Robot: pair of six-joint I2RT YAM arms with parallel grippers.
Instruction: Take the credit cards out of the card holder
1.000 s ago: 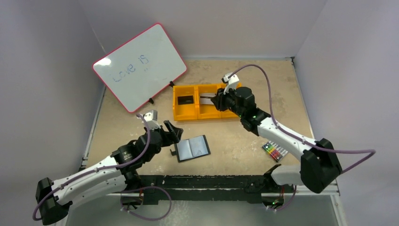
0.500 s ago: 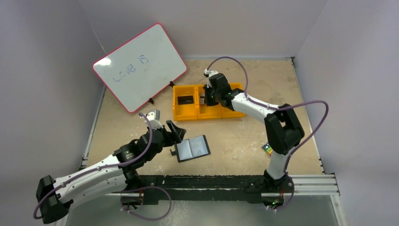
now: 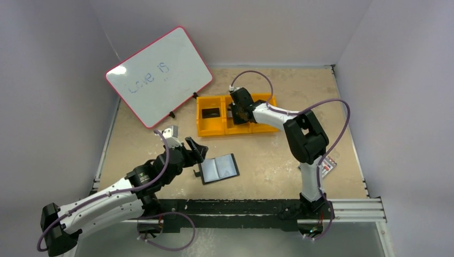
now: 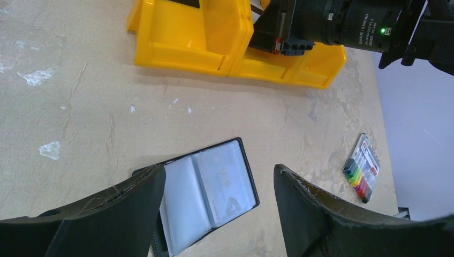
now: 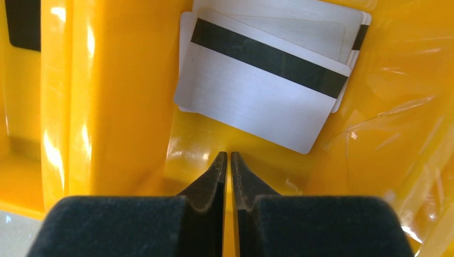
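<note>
The black card holder [image 3: 220,168] lies open on the table, its clear sleeves up. In the left wrist view the card holder [image 4: 206,190] shows a pale card [image 4: 231,184] in its right sleeve. My left gripper [image 3: 196,149] is open just left of the holder and above it, and it is empty in the left wrist view [image 4: 219,171]. My right gripper [image 5: 228,156] is shut and empty, inside the orange tray's middle compartment. A stack of silvery-grey cards [image 5: 257,91] with black stripes lies just ahead of its tips. A black card [image 3: 211,113] lies in the left compartment.
The orange three-compartment tray [image 3: 225,132] stands at the back centre. A whiteboard [image 3: 158,75] leans at the back left. A pack of coloured markers [image 3: 327,165] lies at the right, behind the right arm. Clear plastic film [image 5: 396,123] lies in the tray beside the cards.
My right arm has folded up, bringing its gripper down into the tray's middle compartment. The left arm has barely moved.
</note>
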